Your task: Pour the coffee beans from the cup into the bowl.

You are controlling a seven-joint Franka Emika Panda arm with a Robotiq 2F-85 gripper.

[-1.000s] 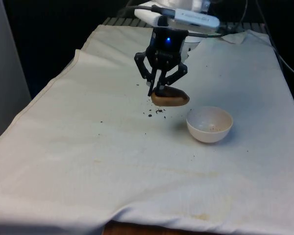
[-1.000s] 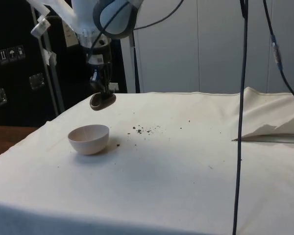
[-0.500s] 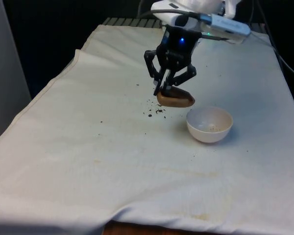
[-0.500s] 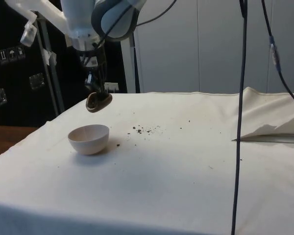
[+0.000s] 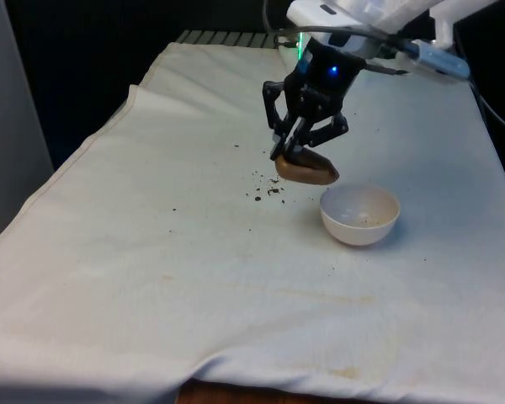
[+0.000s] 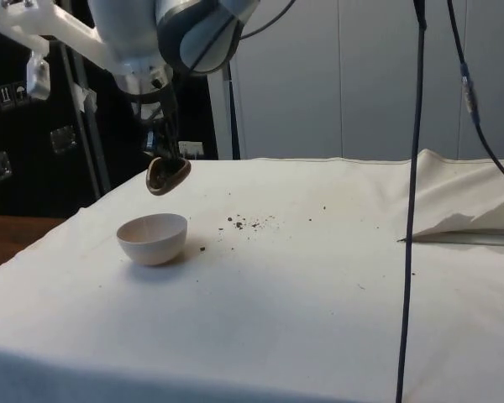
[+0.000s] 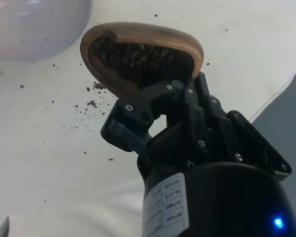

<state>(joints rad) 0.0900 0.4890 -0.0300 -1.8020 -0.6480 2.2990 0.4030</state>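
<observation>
The black gripper (image 5: 296, 151) hangs above the table, its two fingers clamped on the rim of a small brown wooden cup (image 5: 307, 171). In the wrist view the cup (image 7: 138, 54) is tipped, its mouth turned toward the camera, and dark coffee beans (image 7: 138, 57) lie packed inside it; one finger (image 7: 138, 111) presses the rim from outside.

In the front view the cup is lifted clear of the white tablecloth (image 5: 194, 278) and leans down toward the white bowl (image 5: 360, 214), which sits at about four o'clock from the cup, near it but not touching. In the side view the cup (image 6: 167, 175) hangs tilted just above the bowl (image 6: 152, 238) and slightly toward one o'clock of it, with open air between them. The gripper (image 6: 161, 155) reaches down to it from the white arm (image 6: 151, 42).

The bowl stands upright on the cloth; a few dark specks show on its inner wall in the front view. A scatter of spilled crumbs (image 5: 267, 190) lies on the cloth at about eight o'clock from the cup in the front view, and the same scatter (image 6: 248, 223) lies at about two o'clock from the bowl in the side view.
</observation>
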